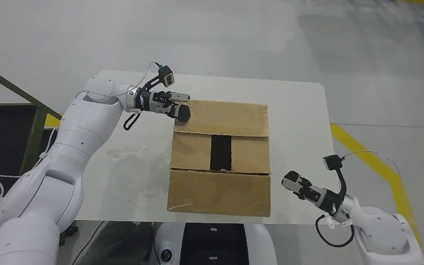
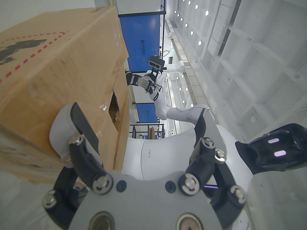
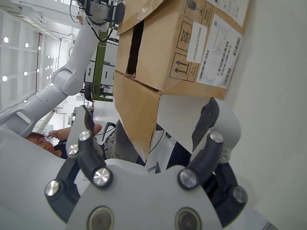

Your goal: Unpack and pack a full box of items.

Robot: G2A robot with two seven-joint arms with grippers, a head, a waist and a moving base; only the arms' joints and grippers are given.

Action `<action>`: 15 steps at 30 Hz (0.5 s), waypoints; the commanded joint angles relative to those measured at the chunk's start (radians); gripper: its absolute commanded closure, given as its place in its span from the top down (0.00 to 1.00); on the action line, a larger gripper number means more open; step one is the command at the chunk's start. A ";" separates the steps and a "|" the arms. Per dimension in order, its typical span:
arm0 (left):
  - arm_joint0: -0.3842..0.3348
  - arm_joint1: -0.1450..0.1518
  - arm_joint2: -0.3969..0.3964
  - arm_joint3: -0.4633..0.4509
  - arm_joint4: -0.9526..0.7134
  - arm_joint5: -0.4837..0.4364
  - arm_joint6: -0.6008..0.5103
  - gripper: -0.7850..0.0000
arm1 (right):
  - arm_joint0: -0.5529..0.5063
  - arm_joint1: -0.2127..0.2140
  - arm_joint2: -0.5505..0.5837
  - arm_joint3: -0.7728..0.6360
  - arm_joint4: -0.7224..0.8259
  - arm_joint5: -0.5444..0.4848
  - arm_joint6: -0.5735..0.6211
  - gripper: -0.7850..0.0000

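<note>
Now the left end effector (image 1: 184, 112) spreads wide at the box's (image 1: 220, 158) far corner; right end effector (image 1: 288, 180), likewise wide, stands clear.

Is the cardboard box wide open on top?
No, the box is folded nearly shut on top, with only a narrow dark gap in the middle.

There was one cardboard box (image 1: 218, 192) on one white surface (image 1: 298, 119), and there were two tools, the left tool (image 1: 184, 112) and the right tool (image 1: 289, 180)
</note>
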 commanded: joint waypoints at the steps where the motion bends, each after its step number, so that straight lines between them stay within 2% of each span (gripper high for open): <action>1: 0.000 0.000 0.000 0.000 0.000 0.000 0.000 1.00 | 0.000 0.000 0.000 0.000 0.000 0.000 0.000 1.00; 9: 0.000 0.000 0.000 0.000 0.000 0.000 0.000 1.00 | 0.004 0.000 -0.011 -0.001 -0.028 0.013 -0.023 1.00; 15: 0.000 0.000 0.000 0.000 0.000 0.000 0.000 1.00 | 0.001 0.006 -0.030 0.000 -0.015 0.009 0.012 1.00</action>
